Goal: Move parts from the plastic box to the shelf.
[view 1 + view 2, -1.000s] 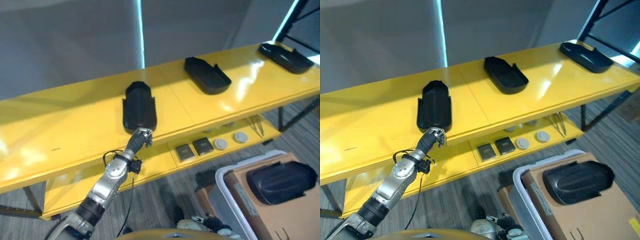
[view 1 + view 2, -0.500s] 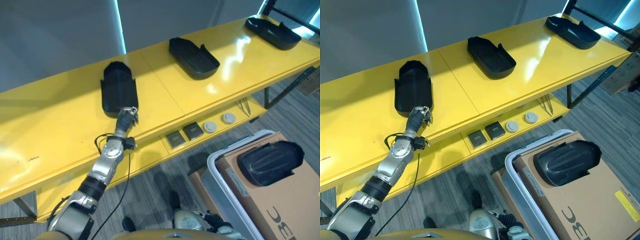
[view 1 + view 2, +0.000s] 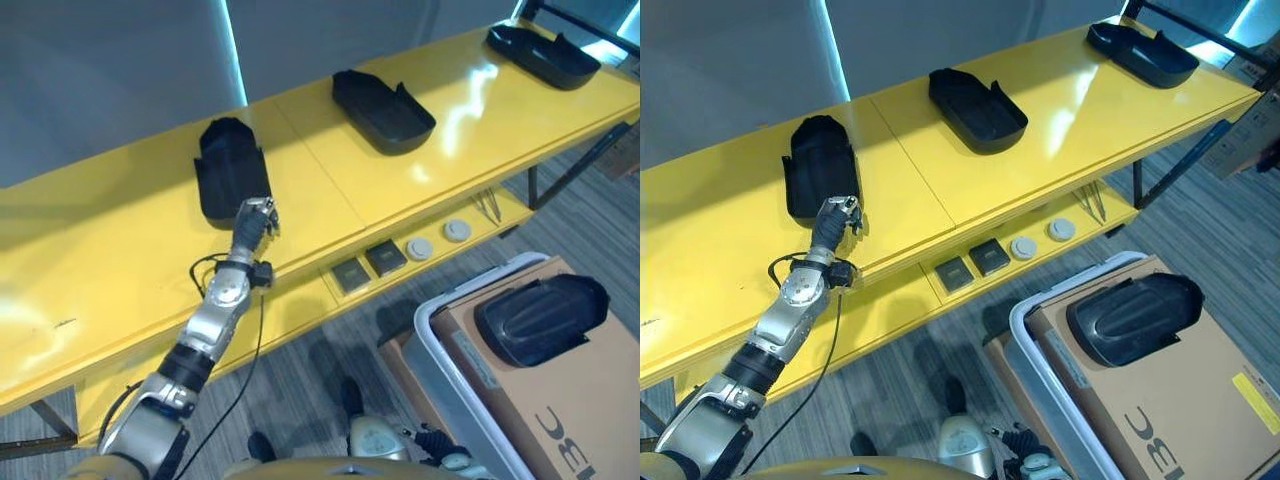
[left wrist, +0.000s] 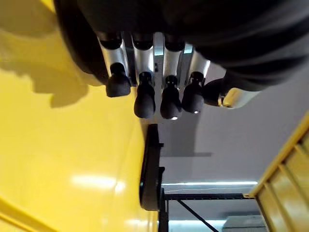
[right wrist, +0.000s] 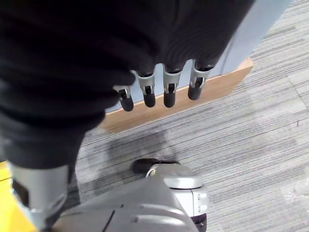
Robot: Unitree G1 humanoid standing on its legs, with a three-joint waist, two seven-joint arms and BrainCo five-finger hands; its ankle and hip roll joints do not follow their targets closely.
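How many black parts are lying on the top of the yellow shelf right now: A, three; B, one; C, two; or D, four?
A: three black parts lie along the yellow shelf: the nearest part by the left hand, a middle part, and a far part.

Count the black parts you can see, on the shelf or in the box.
4: three on the yellow shelf, left part, middle part, right part; fourth part in the box. Others may be hidden.

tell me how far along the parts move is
Three black parts lie on the yellow shelf. The left hand, closed, sits at the near end of the leftmost part. One more part lies on cardboard in the plastic box. The right hand hangs open over the floor.
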